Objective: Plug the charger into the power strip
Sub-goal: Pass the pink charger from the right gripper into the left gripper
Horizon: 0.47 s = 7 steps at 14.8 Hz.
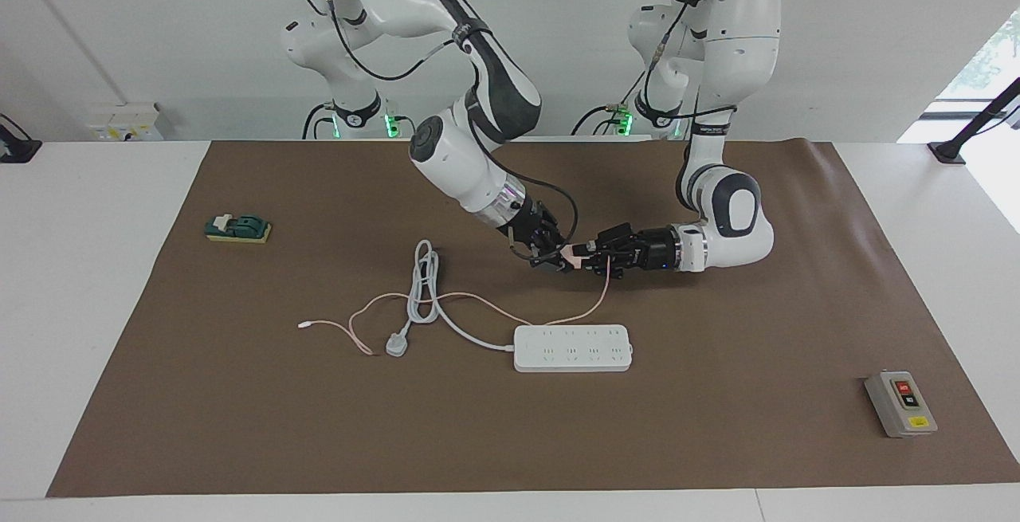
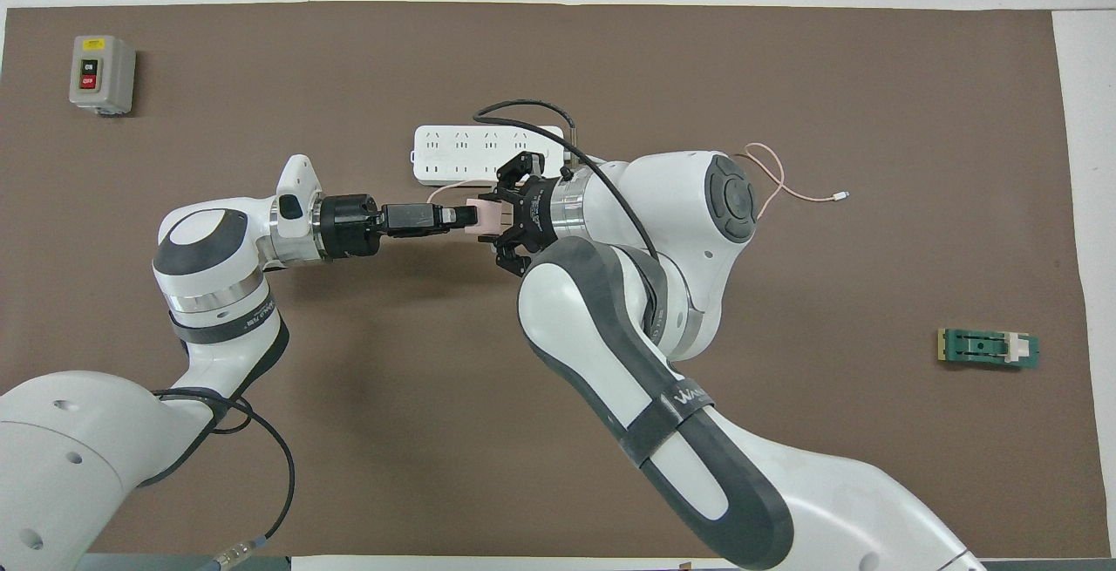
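The charger (image 1: 574, 253) (image 2: 485, 215), a small pale pink cube, hangs in the air between the two grippers, over the mat just robot-side of the power strip. My left gripper (image 1: 586, 255) (image 2: 459, 217) lies level and is shut on one end of it. My right gripper (image 1: 557, 258) (image 2: 505, 215) sits at its other end, slanting down from above. The thin pink cable (image 1: 603, 287) drops from the charger to the mat. The white power strip (image 1: 572, 347) (image 2: 475, 154) lies flat with its sockets up.
The strip's grey-white cord and three-pin plug (image 1: 397, 344) lie looped with the pink cable toward the right arm's end. A grey button box (image 1: 900, 403) (image 2: 102, 74) sits toward the left arm's end. A green block (image 1: 237, 228) (image 2: 988, 349) lies toward the right arm's end.
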### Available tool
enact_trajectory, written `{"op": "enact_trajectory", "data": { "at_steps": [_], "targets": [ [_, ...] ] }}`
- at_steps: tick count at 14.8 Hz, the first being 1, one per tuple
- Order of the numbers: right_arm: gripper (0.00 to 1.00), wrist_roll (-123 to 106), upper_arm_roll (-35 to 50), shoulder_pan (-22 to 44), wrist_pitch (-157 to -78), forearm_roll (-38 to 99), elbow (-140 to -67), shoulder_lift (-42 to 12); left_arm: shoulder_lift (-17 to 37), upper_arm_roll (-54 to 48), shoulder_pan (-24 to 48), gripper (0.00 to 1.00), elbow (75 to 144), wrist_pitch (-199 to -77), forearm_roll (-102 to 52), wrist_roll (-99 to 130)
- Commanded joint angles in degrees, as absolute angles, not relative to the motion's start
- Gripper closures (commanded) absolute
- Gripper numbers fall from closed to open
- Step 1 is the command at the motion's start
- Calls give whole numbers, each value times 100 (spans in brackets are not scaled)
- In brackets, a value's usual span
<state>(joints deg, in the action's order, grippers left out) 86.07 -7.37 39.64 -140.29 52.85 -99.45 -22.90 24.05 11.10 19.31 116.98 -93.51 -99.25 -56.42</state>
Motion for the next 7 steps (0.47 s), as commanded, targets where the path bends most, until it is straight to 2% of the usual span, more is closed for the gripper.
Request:
{"op": "enact_trajectory", "data": {
  "at_steps": [1, 4, 7],
  "targets": [
    [0, 8561, -747, 3920, -14098, 5379, -9958, -2250, 2303, 1239, 1995, 100, 11698, -9554, -9870, -5599],
    [0, 8499, -765, 3754, -13984, 5353, -9967, -2198, 2084, 1248, 2004, 100, 11654, -9737, -9722, -5424],
    [0, 7905, -843, 3683, -13791, 5247, -10063, -2075, 1391, 1239, 2013, 100, 11646, -10212, -9125, -4495]
  ]
}}
